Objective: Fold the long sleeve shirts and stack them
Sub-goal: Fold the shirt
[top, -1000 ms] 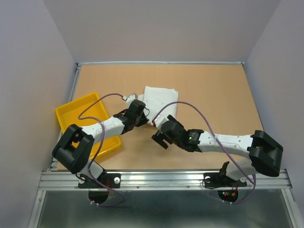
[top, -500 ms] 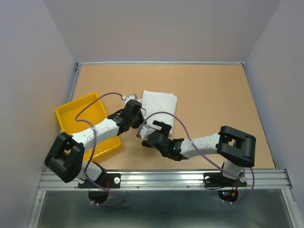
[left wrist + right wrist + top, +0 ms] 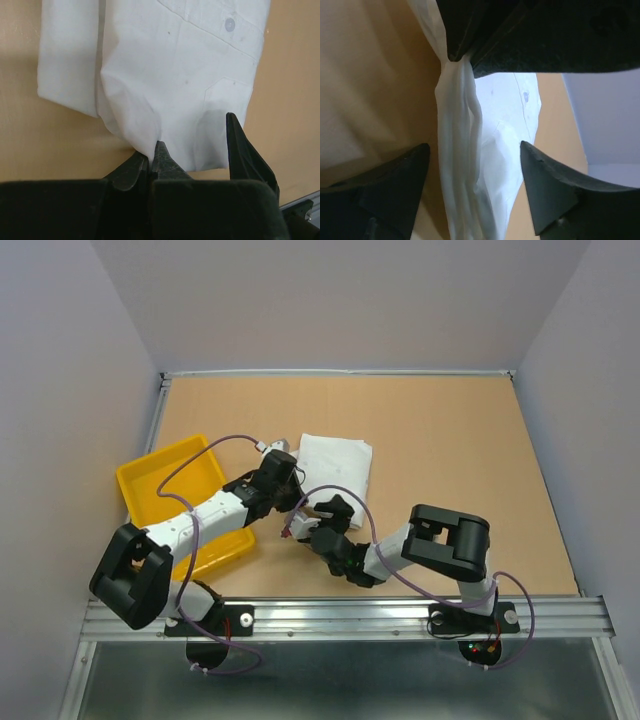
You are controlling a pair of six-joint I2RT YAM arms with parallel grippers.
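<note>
Mostly folded, the shirt lies mid-counter, its near edge clamped by the left gripper, the right gripper spread wide; stacking looks undone.

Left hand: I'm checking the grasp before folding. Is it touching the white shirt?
Touching. Left wrist view shows the left hand pinching the shirt at its edge.

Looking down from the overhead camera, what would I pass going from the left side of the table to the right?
First the yellow tray → white shirt → right arm's elbow.
</note>
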